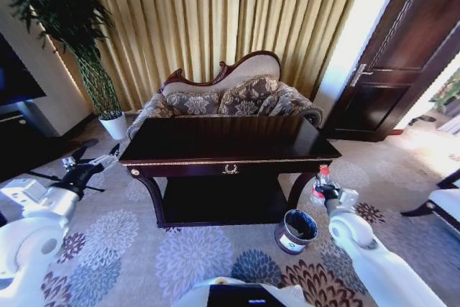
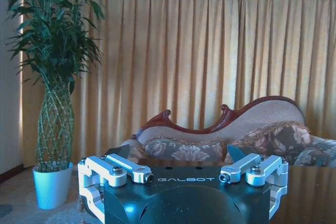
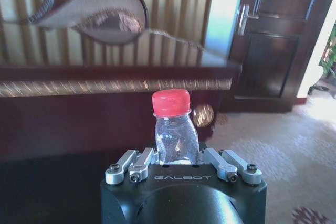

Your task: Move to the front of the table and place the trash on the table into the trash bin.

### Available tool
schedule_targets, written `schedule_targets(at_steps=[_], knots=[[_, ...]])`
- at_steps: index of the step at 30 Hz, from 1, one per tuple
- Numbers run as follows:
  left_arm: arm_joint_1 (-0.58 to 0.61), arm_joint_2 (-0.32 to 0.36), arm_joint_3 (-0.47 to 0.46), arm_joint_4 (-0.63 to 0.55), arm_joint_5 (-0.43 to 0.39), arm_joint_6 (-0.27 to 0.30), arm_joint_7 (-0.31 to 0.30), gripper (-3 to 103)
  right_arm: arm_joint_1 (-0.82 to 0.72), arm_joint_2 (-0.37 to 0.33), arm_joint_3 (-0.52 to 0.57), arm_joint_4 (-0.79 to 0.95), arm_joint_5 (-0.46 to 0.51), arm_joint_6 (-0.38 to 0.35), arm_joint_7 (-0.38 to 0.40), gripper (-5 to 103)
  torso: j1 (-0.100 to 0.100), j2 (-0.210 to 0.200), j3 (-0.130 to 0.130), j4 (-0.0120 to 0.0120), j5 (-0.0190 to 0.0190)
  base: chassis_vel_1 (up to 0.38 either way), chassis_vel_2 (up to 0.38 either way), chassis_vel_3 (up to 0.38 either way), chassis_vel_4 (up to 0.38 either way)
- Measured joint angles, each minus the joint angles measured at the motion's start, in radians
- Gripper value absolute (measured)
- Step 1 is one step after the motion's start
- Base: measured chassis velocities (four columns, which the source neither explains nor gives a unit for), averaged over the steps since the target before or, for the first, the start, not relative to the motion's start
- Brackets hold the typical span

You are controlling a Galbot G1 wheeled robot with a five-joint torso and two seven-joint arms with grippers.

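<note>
My right gripper is shut on the clear plastic bottle with a red cap. It holds the bottle upright beside the table's right front leg, just above and to the right of the trash bin. In the right wrist view the bottle stands between the fingers of the right gripper, with the table's gold-trimmed edge behind it. The dark glossy table stands straight ahead. Off the table's left front corner, my left gripper hangs open and holds nothing. The left wrist view shows its fingers spread wide.
A patterned sofa sits behind the table against gold curtains. A tall plant in a white pot stands at the back left, and a dark door at the back right. A white seat is at the right edge. Floral carpet covers the floor.
</note>
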Motion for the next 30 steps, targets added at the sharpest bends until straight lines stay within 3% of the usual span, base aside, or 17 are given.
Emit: schedule_targets(at_steps=[6,8,18,24,26,29,30], knots=[[0.014,-0.023,0.006,-0.018,0.015,-0.004,0.005,100,0.106,0.022,-0.081,-0.216,-0.041,0.04,-0.031,29,0.0,0.0,0.0,0.0002,0.0005,0.0,0.0,0.0,0.0],[0.019,-0.029,0.013,-0.024,0.024,-0.008,0.009,100,0.187,0.044,-0.134,-0.377,-0.071,0.075,-0.051,29,0.0,0.0,0.0,-0.0003,0.0003,0.0,0.0,0.0,0.0],[0.036,-0.027,0.006,-0.034,0.026,-0.013,0.01,100,0.348,0.142,-0.178,-0.624,-0.149,0.13,-0.046,27,0.0,0.0,0.0,0.0003,0.0,0.0,0.0,0.0,0.0],[0.047,-0.026,-0.009,-0.035,0.026,-0.024,0.015,100,0.349,0.164,-0.156,-0.659,-0.199,0.131,-0.039,53,0.0,0.0,0.0,-0.0001,0.0,0.0,0.0,0.0,0.0],[0.046,-0.026,-0.009,-0.035,0.026,-0.025,0.016,100,0.348,0.163,-0.154,-0.66,-0.203,0.131,-0.039,53,0.0,0.0,0.0,-0.0001,0.0001,0.0,0.0,0.0,0.0],[0.045,-0.027,-0.009,-0.04,0.028,-0.029,0.028,100,0.344,0.149,-0.142,-0.661,-0.22,0.13,-0.039,70,0.0,0.0,0.0,0.0,0.0,0.0,0.0,0.0,0.0],[0.045,-0.027,-0.009,-0.04,0.028,-0.029,0.028,100,0.344,0.149,-0.142,-0.661,-0.22,0.13,-0.039,70,0.0,0.0,0.0,0.0,0.0,0.0,0.0,0.0,0.0]])
